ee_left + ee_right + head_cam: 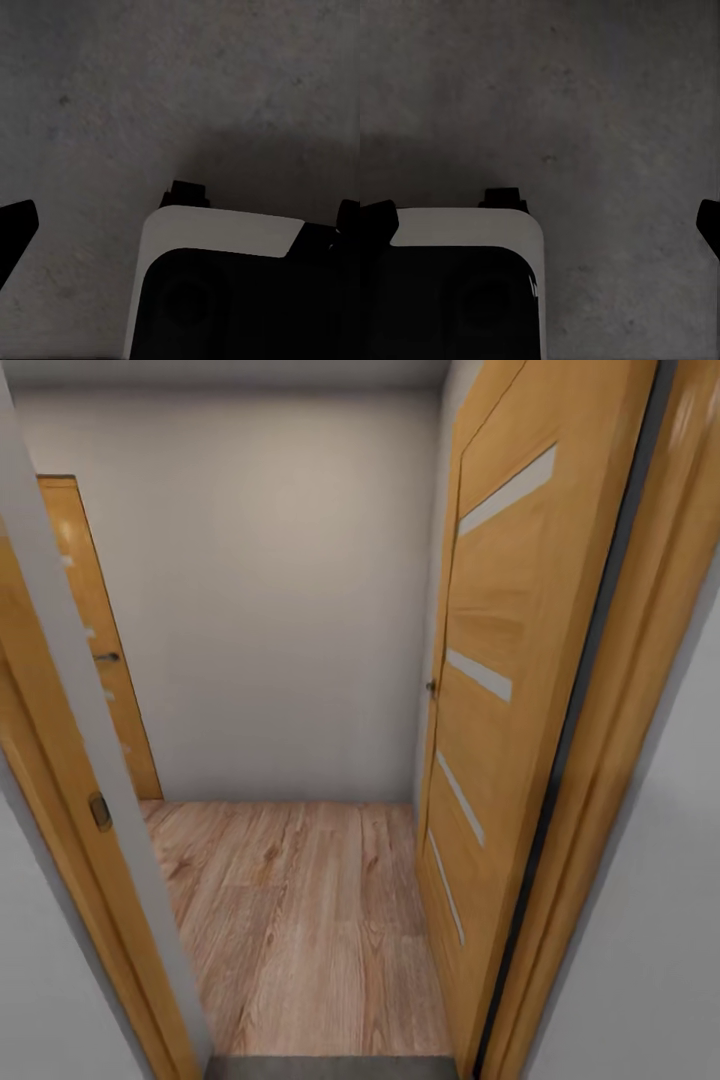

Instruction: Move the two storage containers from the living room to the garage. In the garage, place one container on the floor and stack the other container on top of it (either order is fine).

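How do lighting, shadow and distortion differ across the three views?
Head view: evenly bright, door frames bowing outward, soft glare on the open door. Left wrist view: dim concrete floor, a soft shadow above the robot's base. Right wrist view: equally dim, floor shaded darker beside the base.

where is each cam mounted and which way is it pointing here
Head view: on the head, looking forward and down through a doorway at wood floor, a wall and an open door; none of the robot's body.
Left wrist view: on the left arm, aimed down at concrete, robot base below.
Right wrist view: likewise, over concrete and base.
Both wrist views share concrete and base.
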Controlling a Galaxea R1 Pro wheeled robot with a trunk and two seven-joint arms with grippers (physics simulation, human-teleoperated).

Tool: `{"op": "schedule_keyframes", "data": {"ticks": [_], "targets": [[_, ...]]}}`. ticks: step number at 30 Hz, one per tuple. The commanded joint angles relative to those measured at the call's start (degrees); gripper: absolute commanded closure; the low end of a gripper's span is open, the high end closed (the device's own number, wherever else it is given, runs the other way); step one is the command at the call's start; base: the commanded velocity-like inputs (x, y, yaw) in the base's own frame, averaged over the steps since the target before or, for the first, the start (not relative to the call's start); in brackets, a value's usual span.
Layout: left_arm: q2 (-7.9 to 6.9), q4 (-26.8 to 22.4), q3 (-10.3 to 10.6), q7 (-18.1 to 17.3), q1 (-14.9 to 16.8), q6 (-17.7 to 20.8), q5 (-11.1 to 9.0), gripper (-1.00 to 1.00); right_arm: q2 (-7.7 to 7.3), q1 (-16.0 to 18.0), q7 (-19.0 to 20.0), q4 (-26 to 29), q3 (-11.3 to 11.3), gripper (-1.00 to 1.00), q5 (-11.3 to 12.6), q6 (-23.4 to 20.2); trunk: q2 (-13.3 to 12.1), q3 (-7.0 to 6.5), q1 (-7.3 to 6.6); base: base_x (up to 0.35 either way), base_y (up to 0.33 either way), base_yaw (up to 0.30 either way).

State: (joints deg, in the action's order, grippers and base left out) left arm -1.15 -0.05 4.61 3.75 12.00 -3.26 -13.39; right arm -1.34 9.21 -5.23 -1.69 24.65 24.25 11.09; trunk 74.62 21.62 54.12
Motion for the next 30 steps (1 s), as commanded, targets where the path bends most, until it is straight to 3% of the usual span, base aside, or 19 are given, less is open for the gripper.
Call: {"op": "schedule_keyframes", "data": {"ticks": [1, 10, 19, 30], "targets": [[0.01, 0.05, 0.49, 0.12, 0.05, -0.17, -0.50, -1.00, 0.02, 0.06, -0.06, -0.16, 0.49, -1.00, 0.44, 0.30, 0.04, 0.06, 0.00, 0.000, -0.023, 0.266], [0.01, 0.05, 0.49, 0.12, 0.06, -0.17, -0.50, -1.00, 0.03, 0.05, -0.12, -0.16, 0.49, -1.00, 0.44, 0.28, 0.04, 0.06, 0.00, 0.000, -0.007, 0.266], [0.01, 0.05, 0.49, 0.12, 0.04, -0.17, -0.50, -1.00, 0.11, 0.08, -0.13, -0.16, 0.49, -1.00, 0.31, 0.25, 0.04, 0.06, 0.00, 0.000, -0.001, 0.077], [0.01, 0.05, 0.49, 0.12, 0.04, -0.17, -0.50, -1.00, 0.11, 0.06, -0.16, -0.16, 0.52, -1.00, 0.28, 0.17, 0.04, 0.06, 0.00, 0.000, 0.000, 0.190]]}}
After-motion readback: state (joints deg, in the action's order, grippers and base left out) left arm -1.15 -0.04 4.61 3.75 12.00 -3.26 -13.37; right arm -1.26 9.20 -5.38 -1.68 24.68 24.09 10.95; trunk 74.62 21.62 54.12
